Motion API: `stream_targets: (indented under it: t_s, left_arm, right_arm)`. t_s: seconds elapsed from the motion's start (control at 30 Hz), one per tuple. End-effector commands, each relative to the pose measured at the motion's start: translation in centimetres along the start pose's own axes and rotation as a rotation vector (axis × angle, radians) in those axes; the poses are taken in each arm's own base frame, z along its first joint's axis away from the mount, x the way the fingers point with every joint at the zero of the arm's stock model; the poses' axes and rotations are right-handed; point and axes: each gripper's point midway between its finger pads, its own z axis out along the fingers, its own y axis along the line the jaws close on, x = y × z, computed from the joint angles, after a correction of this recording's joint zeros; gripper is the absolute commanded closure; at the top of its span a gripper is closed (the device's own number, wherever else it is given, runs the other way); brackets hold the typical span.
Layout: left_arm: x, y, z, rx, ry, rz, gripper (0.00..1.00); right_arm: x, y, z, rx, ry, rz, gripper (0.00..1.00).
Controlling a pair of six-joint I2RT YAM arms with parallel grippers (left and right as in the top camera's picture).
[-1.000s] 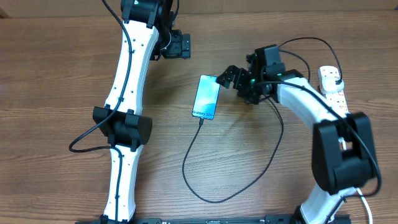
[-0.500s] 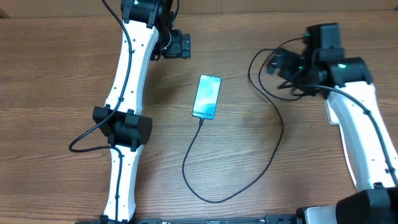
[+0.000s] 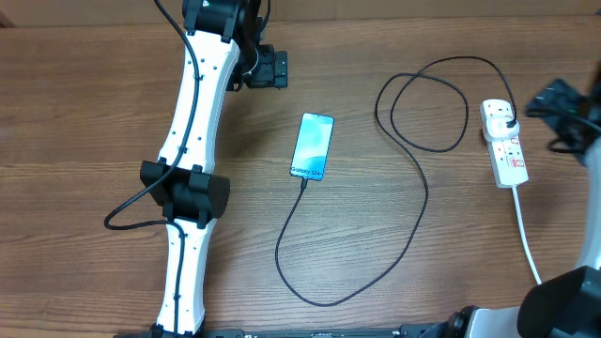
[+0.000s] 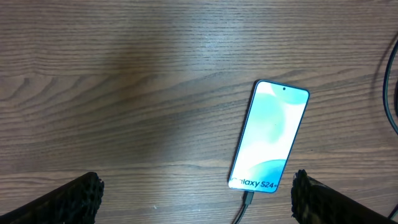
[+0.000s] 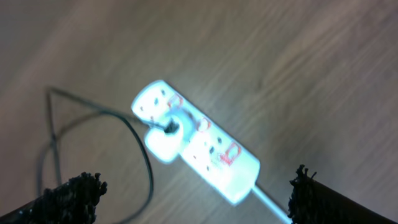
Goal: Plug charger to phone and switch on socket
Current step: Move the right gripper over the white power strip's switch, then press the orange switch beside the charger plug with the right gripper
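Note:
The phone lies screen up, lit light blue, mid-table; it also shows in the left wrist view. The charger, a thin black cable, has its tip in the phone's near end, loops across the table and ends at a plug seated in the socket, a white power strip with red marks. My right gripper is open and empty, hovering beside the strip; its fingers frame the strip from above. My left gripper is open and empty, up and left of the phone.
The strip's thick white cord runs toward the front right edge. The charger forms a loop between phone and strip, and a second bend near the front. My left arm stretches along the table's left side.
My right arm has swung from beside the phone to the far right, above the power strip. The phone and the left arm have not moved.

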Motion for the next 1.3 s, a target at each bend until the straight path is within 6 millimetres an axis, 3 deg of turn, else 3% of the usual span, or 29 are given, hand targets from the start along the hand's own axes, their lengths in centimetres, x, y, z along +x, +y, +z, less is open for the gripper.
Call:
stream_targets:
  t_s: [0.0,0.13,0.23,0.5,0.73,0.83,1.03,1.27]
  left_arm:
    - [-0.3,0.3,-0.4,-0.010,-0.019,0.016,0.00]
    - [-0.3,0.3,-0.4,-0.010,-0.019,0.016,0.00]
    - [-0.3,0.3,-0.4,-0.010,-0.019,0.016,0.00]
    - [-0.3,0.3,-0.4,-0.010,-0.019,0.016,0.00]
    - [-0.3,0.3,-0.4,-0.010,-0.019,0.016,0.00]
    - [-0.3,0.3,-0.4,-0.010,-0.019,0.016,0.00]
    - [-0.3,0.3,-0.4,-0.010,-0.019,0.016,0.00]
    - [-0.3,0.3,-0.4,-0.010,-0.019,0.016,0.00]
  right_arm:
    - [-1.9,-0.3,-0.7,-0.194,-0.003,-0.040,0.00]
    - [-4.0,-1.1,-1.3,-0.346,-0.037,0.017,0.00]
    - [-4.7,-1.4,-0.7,-0.379,-0.053,-0.020,0.00]
    - [-3.8,-1.4,6.0,-0.392,0.034,-0.043,0.00]
    - [-0.8,-1.1,11.7,-0.425,0.169,-0.018,0.00]
    - [0.7,-0.3,13.1,-0.460,0.225,-0.016,0.00]
    - [2.0,1.3,13.5,-0.511,0.257,-0.077,0.00]
    - [2.8,1.5,13.4,-0.514,0.278,-0.107,0.00]
